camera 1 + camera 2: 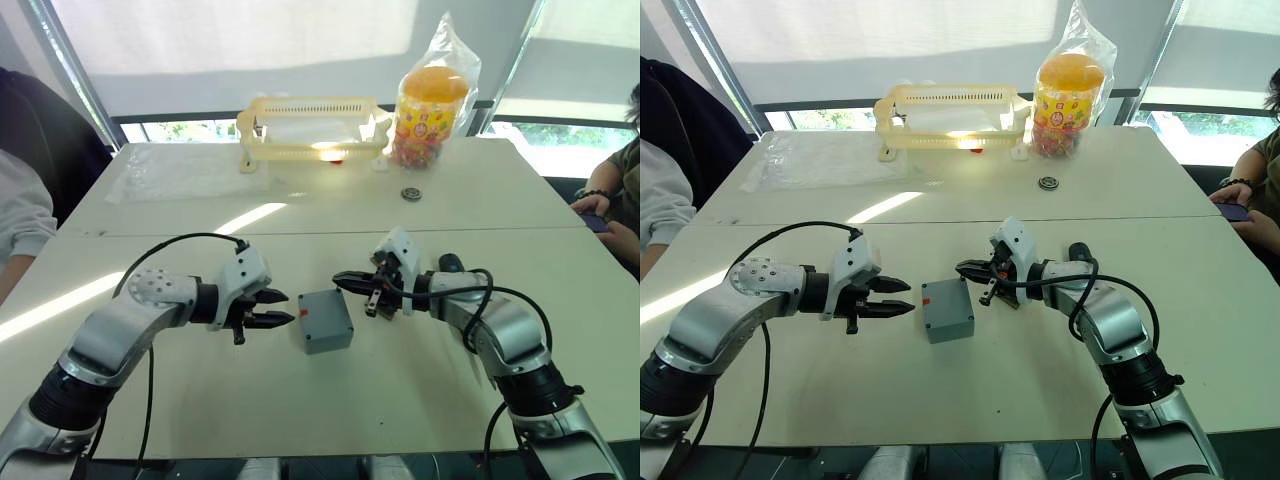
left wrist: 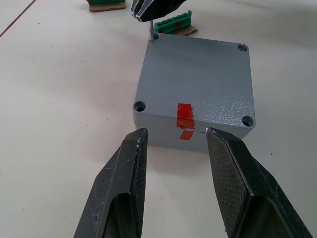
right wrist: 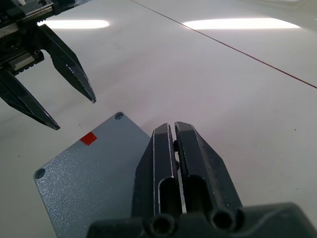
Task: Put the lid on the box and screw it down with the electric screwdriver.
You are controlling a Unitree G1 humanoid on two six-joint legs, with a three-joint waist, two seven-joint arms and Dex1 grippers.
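The grey box (image 1: 325, 322) sits mid-table with the lid (image 2: 198, 74) lying flush on top; red tape crosses their seam. My left gripper (image 1: 290, 307) hangs open just left of the box, level with it, its fingers (image 2: 126, 173) apart and empty. From the right, my right gripper (image 1: 340, 280) reaches over the lid's far corner, shut on a thin metal pin (image 2: 150, 29) standing in that corner hole. A black rounded object (image 1: 450, 262) shows behind my right wrist; I cannot tell if it is the electric screwdriver.
At the back stand a yellow slotted basket (image 1: 310, 125) and a bagged jar of sweets (image 1: 432, 100), with a small round metal part (image 1: 411, 193) in front. Green-brown pieces (image 2: 173, 25) lie past the box. People sit at the left (image 1: 20, 210) and right (image 1: 600, 215) table edges.
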